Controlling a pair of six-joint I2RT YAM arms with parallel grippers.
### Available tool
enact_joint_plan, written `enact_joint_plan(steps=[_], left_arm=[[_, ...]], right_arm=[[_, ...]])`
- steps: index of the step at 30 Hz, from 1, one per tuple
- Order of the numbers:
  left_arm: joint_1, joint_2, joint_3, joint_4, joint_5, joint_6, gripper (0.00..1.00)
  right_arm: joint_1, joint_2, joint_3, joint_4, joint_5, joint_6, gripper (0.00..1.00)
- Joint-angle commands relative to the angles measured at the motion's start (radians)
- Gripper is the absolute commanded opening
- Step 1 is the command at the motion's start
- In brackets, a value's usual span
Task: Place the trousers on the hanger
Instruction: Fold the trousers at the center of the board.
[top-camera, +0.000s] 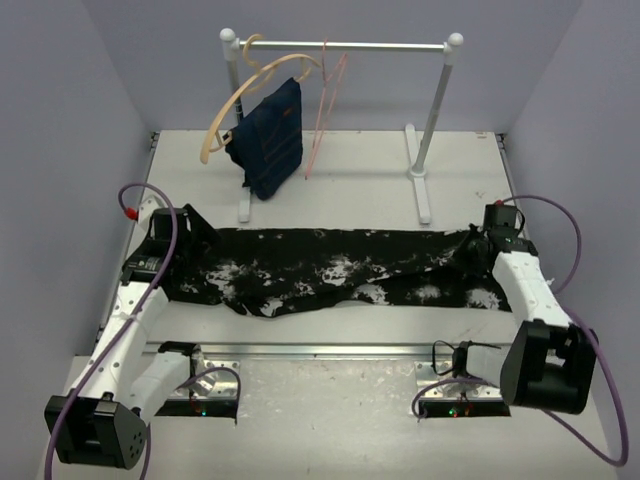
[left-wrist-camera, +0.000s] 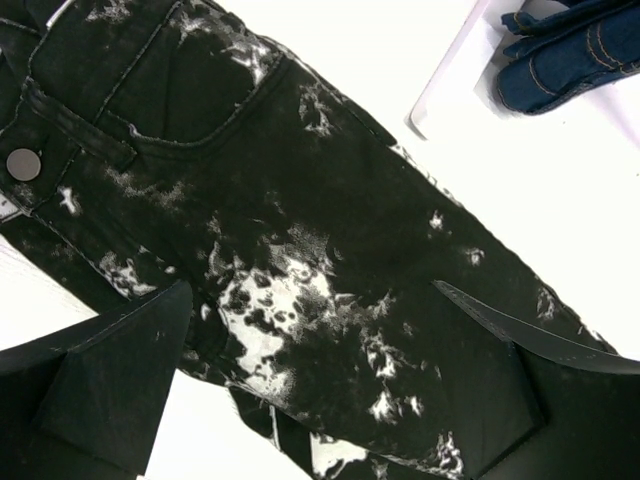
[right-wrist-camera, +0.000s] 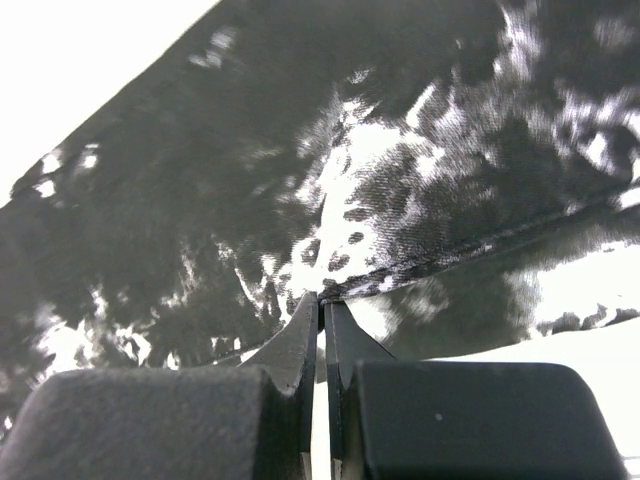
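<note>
Two sets of jaws meet one pair of trousers (top-camera: 340, 270): the right jaws are clenched on a fold of the speckled fabric near the right edge of the bench (top-camera: 360, 165), and the left jaws stand spread wide above the waistband by the left edge. The trousers lie stretched across the bench's middle. Toward the far edge, one rail (top-camera: 350, 45) carries two hangers: one bare pink wire hanger (top-camera: 320, 100) and one wooden hanger (top-camera: 222, 115) bearing one navy garment (top-camera: 272, 135).

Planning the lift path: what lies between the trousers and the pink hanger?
Bare table between the trousers and the hanger, as the top view shows; the navy garment hangs left of it.
</note>
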Motion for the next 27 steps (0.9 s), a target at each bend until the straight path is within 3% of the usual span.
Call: enact_joint_plan(steps=[1, 9, 15, 20, 27], left_arm=[[-0.005, 0.028, 0.025, 0.046, -0.008, -0.018, 1.00], [-0.004, 0.087, -0.002, 0.052, 0.005, -0.097, 1.00], [-0.032, 0.099, -0.022, 0.078, 0.179, -0.104, 1.00], [-0.327, 0.127, -0.005, 0.068, 0.100, -0.239, 1.00], [-0.583, 0.241, -0.016, 0.061, 0.002, -0.414, 0.99]], right_arm=[[-0.004, -0.155, 0.079, -0.126, 0.067, -0.054, 0.00], [-0.004, -0.305, 0.068, -0.240, 0.108, -0.098, 0.00], [-0.004, -0.322, 0.051, -0.240, 0.080, -0.105, 0.00], [-0.004, -0.293, 0.067, -0.217, 0.045, -0.104, 0.00], [-0.004, -0.284, 0.099, -0.208, 0.006, -0.108, 0.00]])
